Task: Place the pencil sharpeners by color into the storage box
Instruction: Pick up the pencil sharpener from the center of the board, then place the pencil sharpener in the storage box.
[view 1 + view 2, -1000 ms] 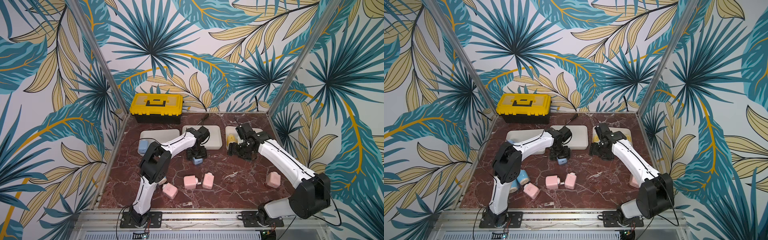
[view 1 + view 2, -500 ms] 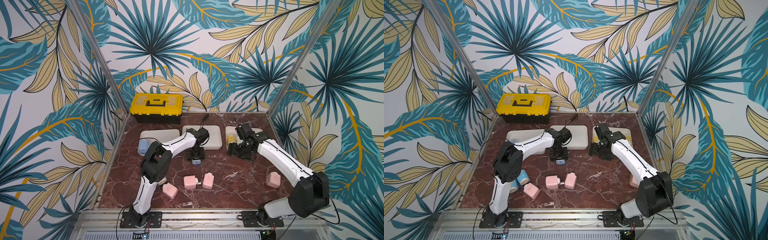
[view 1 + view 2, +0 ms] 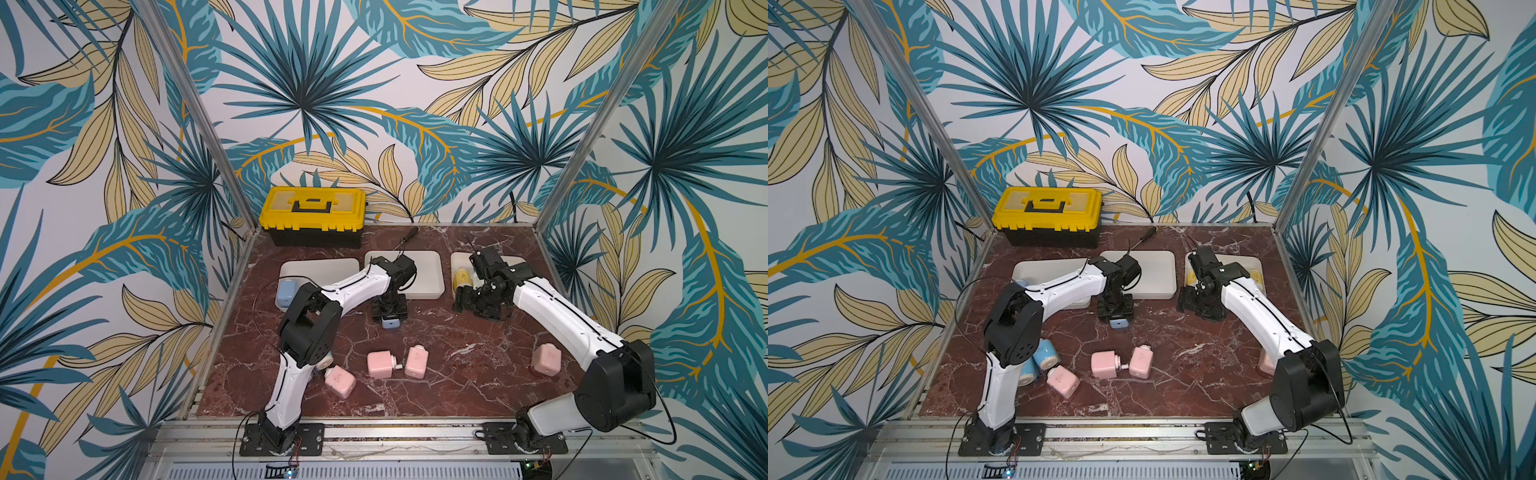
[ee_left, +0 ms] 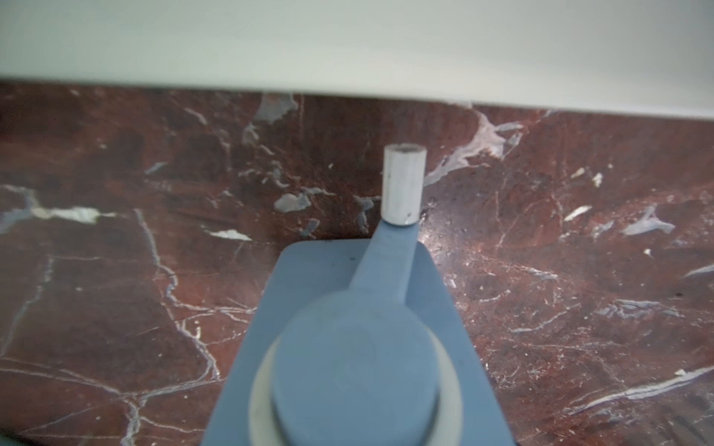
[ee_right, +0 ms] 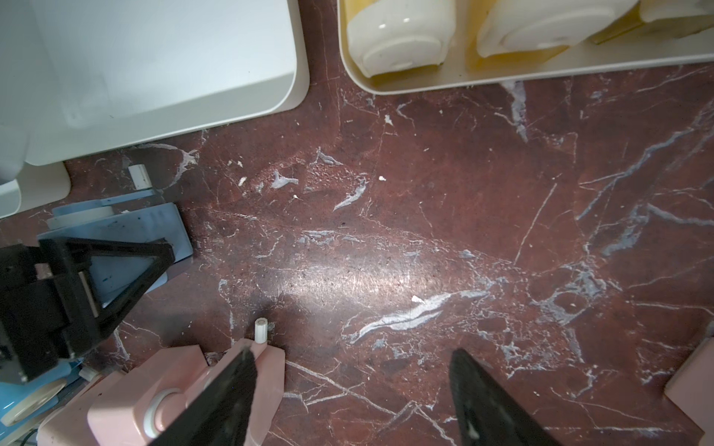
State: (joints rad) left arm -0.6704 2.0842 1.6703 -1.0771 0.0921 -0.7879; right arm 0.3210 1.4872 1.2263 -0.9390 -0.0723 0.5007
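Note:
My left gripper (image 3: 390, 316) points down in front of the middle white storage tray (image 3: 430, 270). It is shut on a blue pencil sharpener (image 3: 390, 323) that sits low at the table; its white crank handle (image 4: 403, 185) points toward the tray. The right gripper (image 5: 353, 390) hovers open over bare marble, with nothing between its fingers. Yellow sharpeners (image 5: 394, 31) lie in the right tray (image 3: 457, 259). One blue sharpener (image 3: 286, 291) lies in the left tray (image 3: 320, 268). Pink sharpeners (image 3: 380, 364) (image 3: 416, 362) (image 3: 340, 381) (image 3: 546, 360) lie loose on the table.
A yellow toolbox (image 3: 312, 214) stands at the back left, with a screwdriver (image 3: 409, 236) beside it. Two more blue sharpeners (image 3: 1044, 354) lie by the left arm's elbow near the left table edge. Metal frame posts stand at the back corners.
The left gripper's jaws have narrowed onto the blue sharpener. Both arms have hardly moved.

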